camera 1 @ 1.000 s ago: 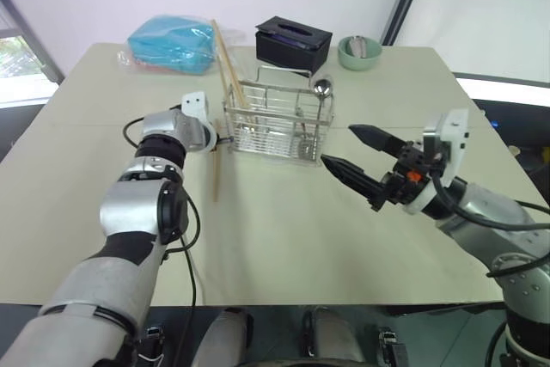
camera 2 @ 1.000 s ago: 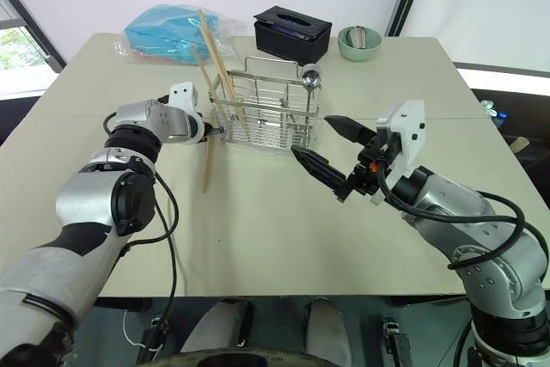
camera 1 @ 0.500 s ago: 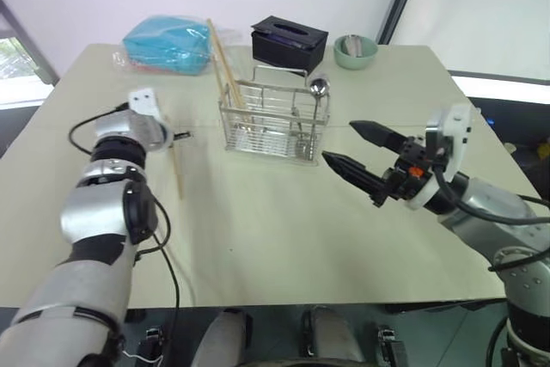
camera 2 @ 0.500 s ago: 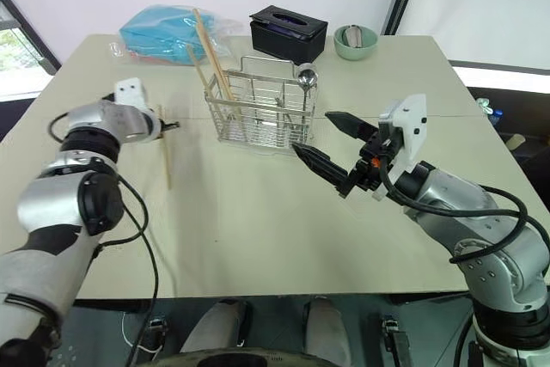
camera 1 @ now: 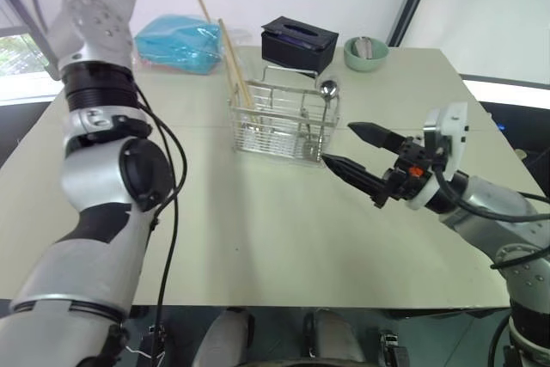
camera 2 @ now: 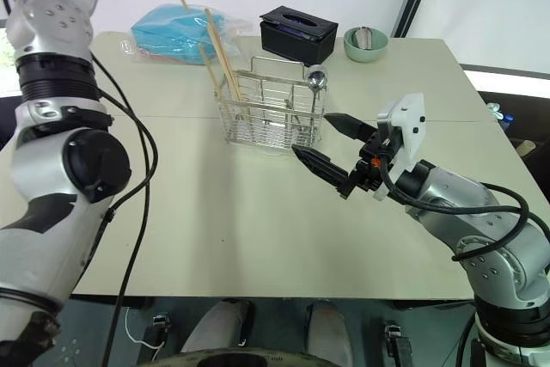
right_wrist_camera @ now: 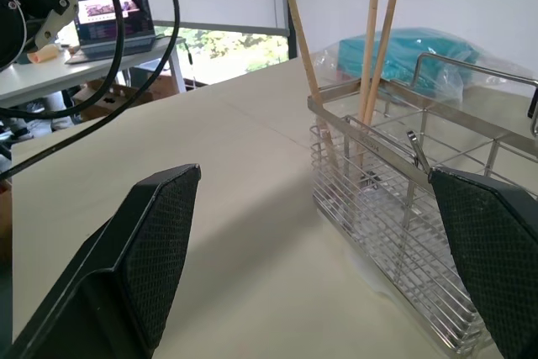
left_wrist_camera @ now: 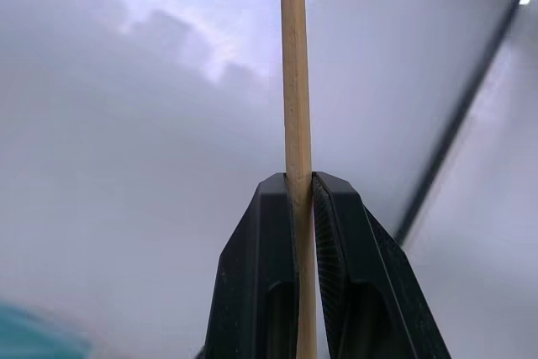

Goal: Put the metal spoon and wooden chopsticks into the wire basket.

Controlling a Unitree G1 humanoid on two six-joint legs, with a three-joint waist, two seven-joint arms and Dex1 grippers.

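The left gripper (left_wrist_camera: 303, 208) is clamped on one wooden chopstick (left_wrist_camera: 295, 90), raised high above the table (camera 1: 258, 221) — its stick slants past the head camera's upper edge. The right gripper (camera 1: 351, 147) hangs wide apart and empty just beside the wire basket (camera 1: 284, 122). Three more chopsticks (right_wrist_camera: 371, 65) lean inside the basket at its left end — a spoon (camera 1: 326, 90) stands at its right.

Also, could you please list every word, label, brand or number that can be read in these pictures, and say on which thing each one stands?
None can be read.
Laptop screen in the right wrist view: something is displayed, too small and blurred to read.
Tissue box, basket, blue pack: no lettering shows.
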